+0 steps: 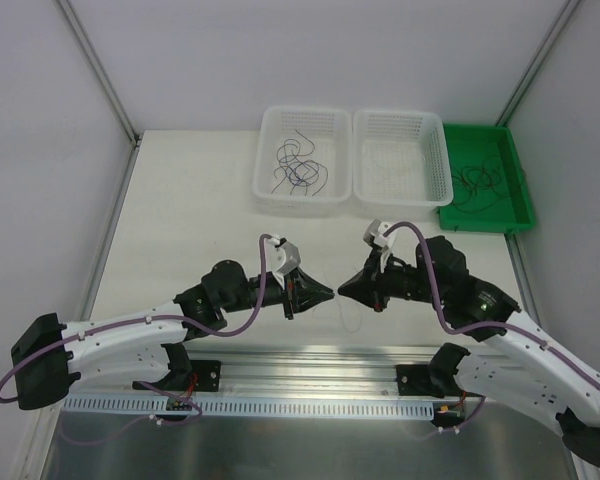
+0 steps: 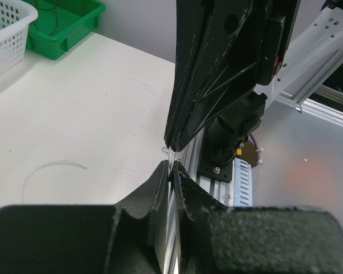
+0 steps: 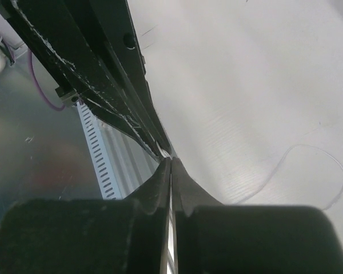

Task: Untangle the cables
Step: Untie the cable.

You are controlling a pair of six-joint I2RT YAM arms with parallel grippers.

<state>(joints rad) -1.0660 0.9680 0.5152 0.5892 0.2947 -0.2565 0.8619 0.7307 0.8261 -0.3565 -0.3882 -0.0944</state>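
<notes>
Both end effectors meet tip to tip low in the centre of the top view, over the near part of the table [image 1: 180,220]. The left end effector [image 1: 328,294] reaches in from the left and the right end effector [image 1: 344,288] from the right. The right one's fingers are pressed fully together. The left one's show only a sliver of a gap in my left wrist view, so I count it closed too.

I judge the tips are brought together like this to pinch something hair-thin from two sides, or to pass it across. Whether one or both have it clamped I cannot tell, as the grip does not show clearly at the tips.

Just beside them, right of centre in my right wrist view, a pale strand [image 3: 308,145] hangs in a loose loop from the tips, above the table. It is likely one wire worked free and held up at the tips.

Farther back, in the upper middle of the top view, the cables [image 1: 298,172] sit as a dark curly bundle in the left white basket [image 1: 302,209]. The right white basket [image 1: 395,208] touches it, contents unclear. More dark wires lie in the green tray [image 1: 485,222] at the upper right.
</notes>
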